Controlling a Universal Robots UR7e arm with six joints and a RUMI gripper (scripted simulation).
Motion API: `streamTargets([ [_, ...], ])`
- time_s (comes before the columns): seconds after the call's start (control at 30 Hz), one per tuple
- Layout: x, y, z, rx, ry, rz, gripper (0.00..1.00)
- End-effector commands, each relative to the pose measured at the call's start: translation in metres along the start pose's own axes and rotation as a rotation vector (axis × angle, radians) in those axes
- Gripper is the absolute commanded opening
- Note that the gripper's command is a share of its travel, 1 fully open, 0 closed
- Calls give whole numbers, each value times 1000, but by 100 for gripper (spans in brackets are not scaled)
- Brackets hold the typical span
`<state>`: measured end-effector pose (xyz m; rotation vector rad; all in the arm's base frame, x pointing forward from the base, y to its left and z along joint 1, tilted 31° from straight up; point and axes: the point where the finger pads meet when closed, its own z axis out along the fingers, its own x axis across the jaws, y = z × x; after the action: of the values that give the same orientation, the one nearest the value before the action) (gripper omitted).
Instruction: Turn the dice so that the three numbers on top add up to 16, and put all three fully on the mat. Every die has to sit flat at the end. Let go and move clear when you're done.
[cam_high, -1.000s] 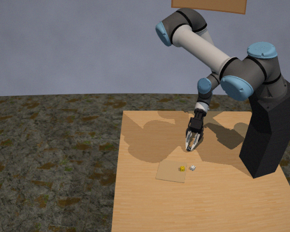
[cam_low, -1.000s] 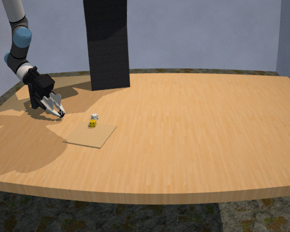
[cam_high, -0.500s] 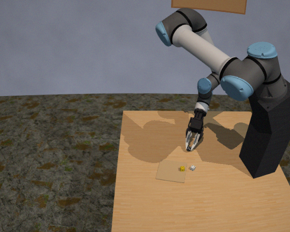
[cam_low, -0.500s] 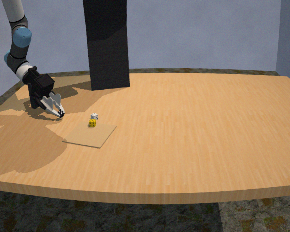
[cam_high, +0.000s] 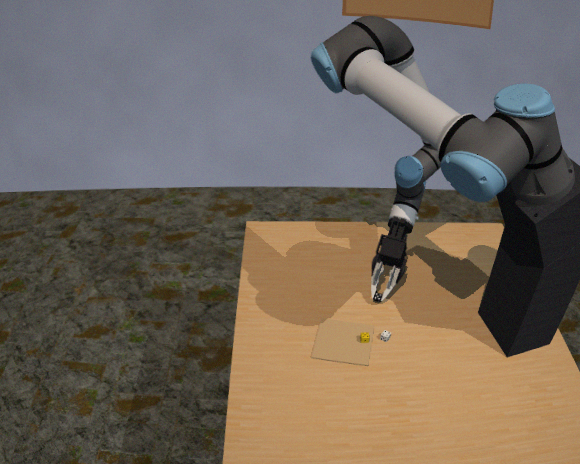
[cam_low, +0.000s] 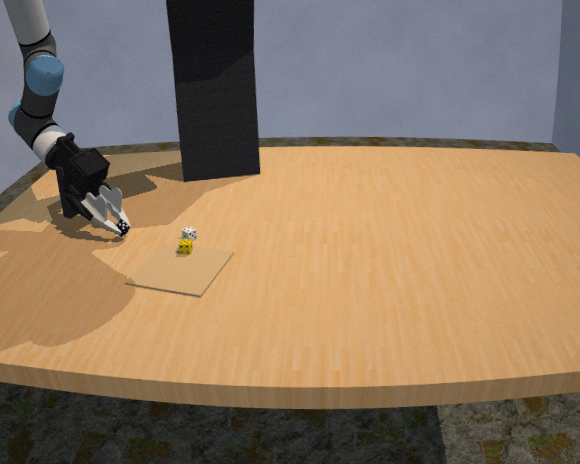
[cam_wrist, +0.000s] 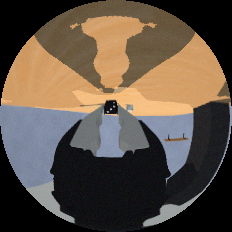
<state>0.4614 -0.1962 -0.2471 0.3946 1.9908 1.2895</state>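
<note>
1 black die (cam_high: 377, 297) (cam_low: 123, 227) (cam_wrist: 110, 107) sits pinched in the gripper (cam_high: 378, 296) (cam_low: 122, 228) (cam_wrist: 111, 106), near the table (cam_high: 320, 415) (cam_low: 375, 300), off the mat (cam_high: 340, 345) (cam_low: 175, 275); it is probably being turned. Next: set it flat. Beyond, the yellow die (cam_high: 365, 337) (cam_low: 185, 246) is on the mat, the white die (cam_high: 385, 335) (cam_low: 189, 233) just beside it.

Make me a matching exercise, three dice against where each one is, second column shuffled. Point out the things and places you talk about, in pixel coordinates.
1. black die (cam_high: 377, 297) (cam_low: 123, 228) (cam_wrist: 110, 107)
2. yellow die (cam_high: 365, 337) (cam_low: 185, 246)
3. white die (cam_high: 385, 335) (cam_low: 189, 233)

A. on the table, just off the mat (cam_high: 340, 345) (cam_low: 185, 275)
B. held between the fingers (cam_high: 374, 290) (cam_low: 107, 224)
C. on the mat, near one edge

Pairs: 1-B, 2-C, 3-A
</note>
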Motion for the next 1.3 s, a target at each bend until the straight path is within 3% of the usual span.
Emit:
streamTargets([
  [0.0,0,0,0,0,0,-1,3],
  [1.27,0,-9,6,0,0,-1,3],
])
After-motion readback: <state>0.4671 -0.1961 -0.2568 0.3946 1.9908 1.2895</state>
